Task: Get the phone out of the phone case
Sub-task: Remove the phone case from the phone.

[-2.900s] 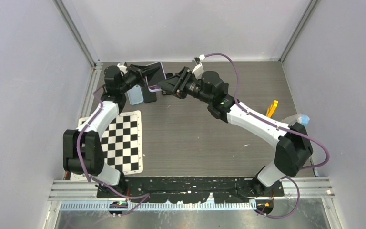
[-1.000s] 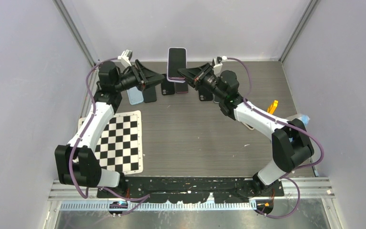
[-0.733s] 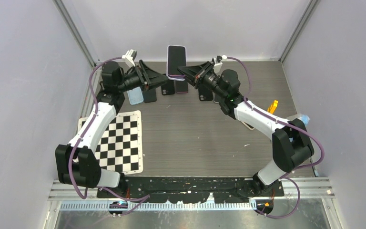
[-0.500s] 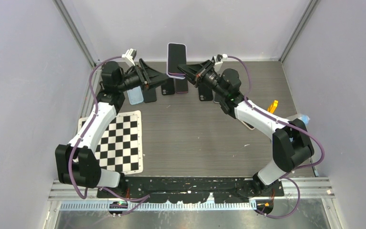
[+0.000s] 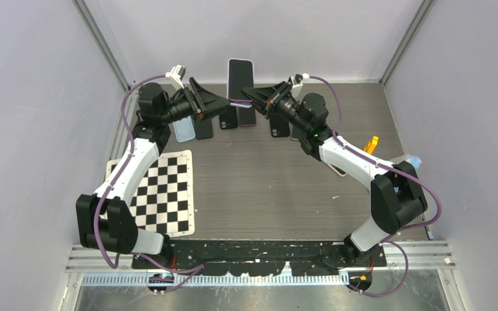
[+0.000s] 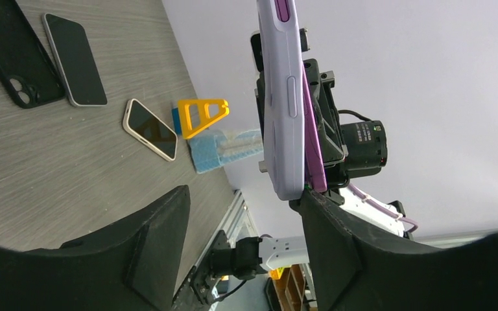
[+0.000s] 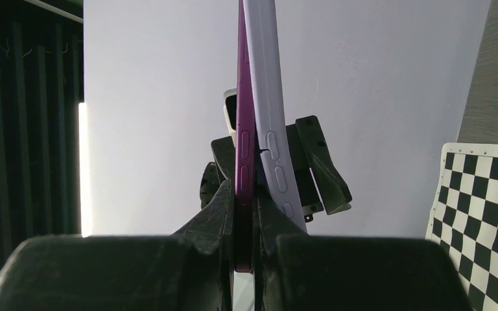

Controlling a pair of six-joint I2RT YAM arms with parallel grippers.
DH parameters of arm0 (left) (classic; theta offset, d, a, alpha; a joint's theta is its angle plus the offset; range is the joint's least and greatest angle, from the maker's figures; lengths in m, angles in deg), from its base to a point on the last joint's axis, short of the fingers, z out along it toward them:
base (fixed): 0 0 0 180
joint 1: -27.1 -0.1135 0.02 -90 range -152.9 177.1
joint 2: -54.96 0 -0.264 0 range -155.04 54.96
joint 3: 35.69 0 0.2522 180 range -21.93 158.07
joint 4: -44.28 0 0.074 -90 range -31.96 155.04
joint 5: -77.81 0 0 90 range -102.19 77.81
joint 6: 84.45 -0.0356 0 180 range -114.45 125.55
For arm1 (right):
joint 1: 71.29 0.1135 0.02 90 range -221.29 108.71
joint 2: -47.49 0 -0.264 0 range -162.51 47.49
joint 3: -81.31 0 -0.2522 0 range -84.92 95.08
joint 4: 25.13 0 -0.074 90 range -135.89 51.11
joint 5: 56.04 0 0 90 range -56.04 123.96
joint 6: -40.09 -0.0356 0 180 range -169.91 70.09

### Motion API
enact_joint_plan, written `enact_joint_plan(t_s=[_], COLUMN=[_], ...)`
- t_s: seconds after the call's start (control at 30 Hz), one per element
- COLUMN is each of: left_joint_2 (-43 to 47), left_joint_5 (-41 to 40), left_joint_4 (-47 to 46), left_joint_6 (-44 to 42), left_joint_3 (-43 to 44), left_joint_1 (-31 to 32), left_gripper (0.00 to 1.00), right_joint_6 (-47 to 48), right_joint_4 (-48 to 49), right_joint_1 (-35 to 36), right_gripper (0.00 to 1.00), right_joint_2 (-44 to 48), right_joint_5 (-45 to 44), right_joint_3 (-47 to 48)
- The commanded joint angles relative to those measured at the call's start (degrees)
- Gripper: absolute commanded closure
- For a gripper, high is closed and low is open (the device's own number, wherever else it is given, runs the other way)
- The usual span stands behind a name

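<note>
The phone stands on end in the air at the back of the table, dark screen toward the top camera. My right gripper is shut on its lower end. In the right wrist view the magenta phone edge sits between my fingers, and the lavender case leans away from it on the right. My right gripper holds the phone only. My left gripper is open just left of the case. In the left wrist view my left gripper has nothing between its fingers.
Several phones and cases lie in a row at the back, among them a light blue case and a black case. A checkerboard sheet lies front left. A yellow piece and a blue packet sit at the right.
My left gripper's jaws have spread wider beside the case. The right gripper has taken hold, with the phone now nearly still.
</note>
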Motion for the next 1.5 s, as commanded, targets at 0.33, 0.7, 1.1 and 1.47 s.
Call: enact_joint_plan(t_s=[0.33,0.7,1.1,1.47], left_joint_2=[-2.07,-5.98,-6.37,-5.49], left_joint_5=[-5.14,-3.06,-17.89,-24.78], left_joint_4=[6.88,2.21,21.03,27.57], left_joint_6=[-2.41,1.42,-13.27,-20.71], left_joint_3=[3.74,3.61,3.28,-4.42], left_joint_1=[0.24,0.34,-0.09,-0.47], left_gripper=[0.57,0.69,1.00,1.00], right_joint_6=[-2.54,-0.28,7.20,18.82], right_joint_4=[7.62,5.15,13.55,-0.95], right_joint_1=[0.62,1.80,0.46,-2.17], right_gripper=[0.99,0.99,0.99,0.99], right_joint_2=[0.25,-1.30,1.34,4.00], right_joint_5=[3.80,8.31,19.44,15.68], right_joint_3=[4.64,5.36,1.23,-7.81])
